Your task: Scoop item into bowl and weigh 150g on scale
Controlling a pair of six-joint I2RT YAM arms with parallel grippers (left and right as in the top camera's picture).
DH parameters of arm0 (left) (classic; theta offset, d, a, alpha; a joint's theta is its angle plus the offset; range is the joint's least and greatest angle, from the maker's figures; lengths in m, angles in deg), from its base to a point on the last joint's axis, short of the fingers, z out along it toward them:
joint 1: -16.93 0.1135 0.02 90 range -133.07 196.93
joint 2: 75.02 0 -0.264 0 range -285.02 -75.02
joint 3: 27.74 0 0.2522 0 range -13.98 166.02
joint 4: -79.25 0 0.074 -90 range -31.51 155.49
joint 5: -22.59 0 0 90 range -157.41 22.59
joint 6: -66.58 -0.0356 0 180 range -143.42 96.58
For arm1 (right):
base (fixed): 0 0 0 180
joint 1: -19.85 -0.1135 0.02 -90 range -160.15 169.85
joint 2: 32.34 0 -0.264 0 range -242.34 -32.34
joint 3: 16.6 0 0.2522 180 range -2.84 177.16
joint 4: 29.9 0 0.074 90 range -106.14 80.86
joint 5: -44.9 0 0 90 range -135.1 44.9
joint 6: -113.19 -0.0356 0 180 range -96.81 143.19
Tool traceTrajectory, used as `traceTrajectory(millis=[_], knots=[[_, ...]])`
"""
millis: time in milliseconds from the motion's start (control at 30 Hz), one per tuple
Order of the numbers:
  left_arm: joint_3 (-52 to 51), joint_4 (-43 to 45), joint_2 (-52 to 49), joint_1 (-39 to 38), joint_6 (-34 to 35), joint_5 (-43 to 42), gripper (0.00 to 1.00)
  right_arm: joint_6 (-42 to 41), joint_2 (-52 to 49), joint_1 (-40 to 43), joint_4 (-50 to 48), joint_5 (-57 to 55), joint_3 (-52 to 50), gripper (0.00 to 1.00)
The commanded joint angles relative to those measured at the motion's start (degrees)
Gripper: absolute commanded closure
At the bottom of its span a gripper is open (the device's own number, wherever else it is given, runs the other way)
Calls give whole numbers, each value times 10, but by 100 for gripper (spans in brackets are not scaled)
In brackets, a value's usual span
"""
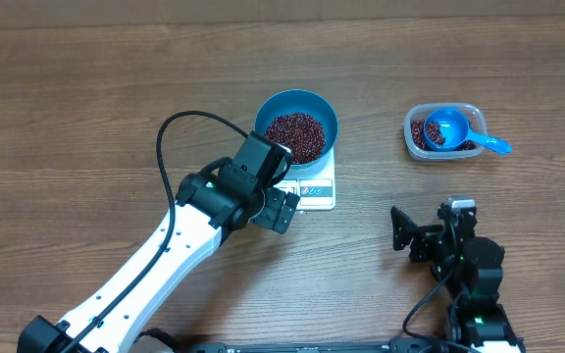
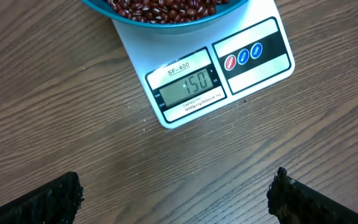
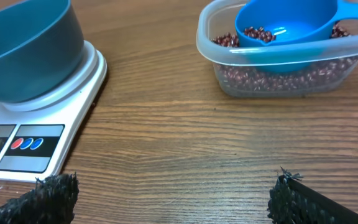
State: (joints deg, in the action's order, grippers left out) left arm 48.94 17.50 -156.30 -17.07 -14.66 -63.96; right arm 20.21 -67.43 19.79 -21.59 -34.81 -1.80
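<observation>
The blue bowl (image 1: 297, 106) stands on the white scale (image 1: 317, 186), and dark red-brown beans (image 1: 295, 135) fill its bottom. In the left wrist view the scale (image 2: 253, 68) shows 150 on its display, with the bowl (image 2: 166, 23) and beans (image 2: 166, 6) at the top edge. My left gripper (image 1: 287, 186) hovers open just in front of the scale's display edge, and nothing lies between its fingertips (image 2: 176, 193). My right gripper (image 1: 430, 221) stands open over bare table at the front right. It is empty too (image 3: 176, 196), and it faces the back of the table.
A clear plastic tub (image 1: 469, 116) at the back right holds more beans and a small blue scoop (image 1: 447, 127), its handle pointing right. In the right wrist view the tub (image 3: 278, 68) and scoop (image 3: 291, 28) lie ahead to the right. A black cable loops left of the bowl (image 1: 170, 127).
</observation>
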Motion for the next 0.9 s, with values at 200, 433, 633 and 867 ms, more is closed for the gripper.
traceTrajectory(millis=[200,433,633,867], knots=[[-1,0,8,3,-10,-3,1,-2,150,0,94,-9,-6,0],[-1,0,8,3,-10,-3,0,-2,233,1,95,-15,-6,0],[-1,0,8,3,-10,-3,1,-2,296,1,96,-19,-6,0],[-1,0,8,3,-10,-3,0,-3,350,0,97,-14,-6,0]])
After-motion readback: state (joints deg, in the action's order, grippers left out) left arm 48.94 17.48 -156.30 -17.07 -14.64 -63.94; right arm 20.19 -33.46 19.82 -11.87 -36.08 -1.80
